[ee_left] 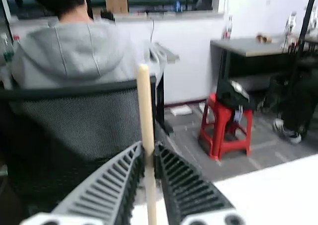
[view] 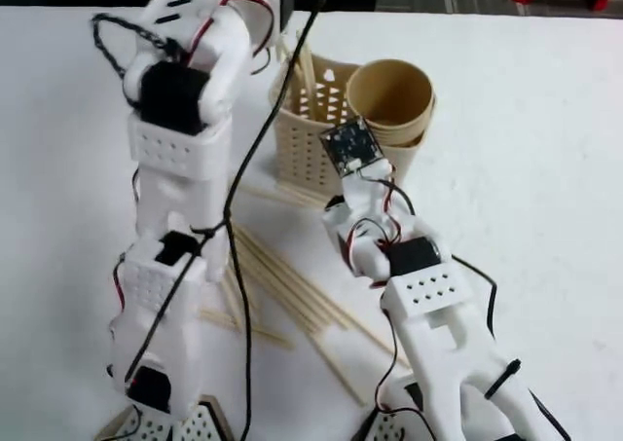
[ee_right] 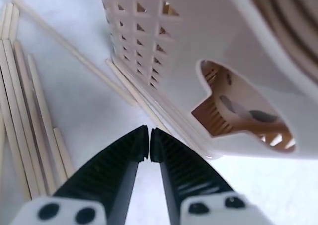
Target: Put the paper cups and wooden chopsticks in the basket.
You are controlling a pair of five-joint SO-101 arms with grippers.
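Wooden chopsticks: a single chopstick [ee_left: 144, 111], pale and slender, stands upright, pinched between the ribbed black jaws of the left gripper [ee_left: 148, 153], which is held high above the table. Loose chopsticks [view: 292, 290] lie scattered on the white table [view: 545, 168]. A few standing chopsticks [view: 307, 66] lean in the cream plastic lattice basket [view: 302, 149], alongside stacked tan paper cups [view: 391, 95]. The right gripper [ee_right: 149, 140], jaws pressed together on nothing, hangs low near the basket's wall.
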